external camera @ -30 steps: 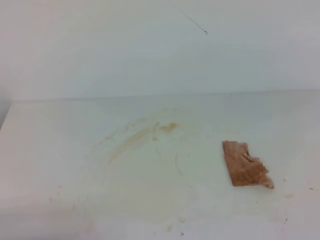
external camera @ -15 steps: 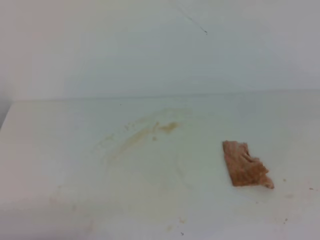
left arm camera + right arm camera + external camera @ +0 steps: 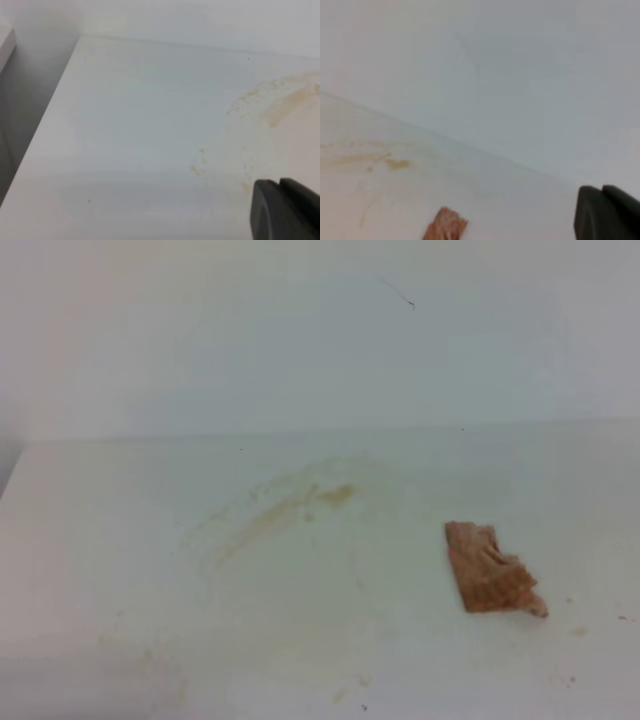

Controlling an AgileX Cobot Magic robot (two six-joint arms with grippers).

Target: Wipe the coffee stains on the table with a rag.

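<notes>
Rag (image 3: 490,582) lying crumpled, looking soft and light, best pinched at a raised fold; right gripper (image 3: 607,212) closed empty, left gripper (image 3: 285,207) unclear.

Both pincers, left (image 3: 287,210) and right (image 3: 607,212), show only dark, apparently closed fingertips.

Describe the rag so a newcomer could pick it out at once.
Start with the wide white table below the pale wall. Right of its middle, off to the right of the amber coffee stains, lies the rag, flat and alone. It is the only solid object there: a small, crumpled pinkish-brown cloth, darker and sharper-edged than the faint smears.
</notes>
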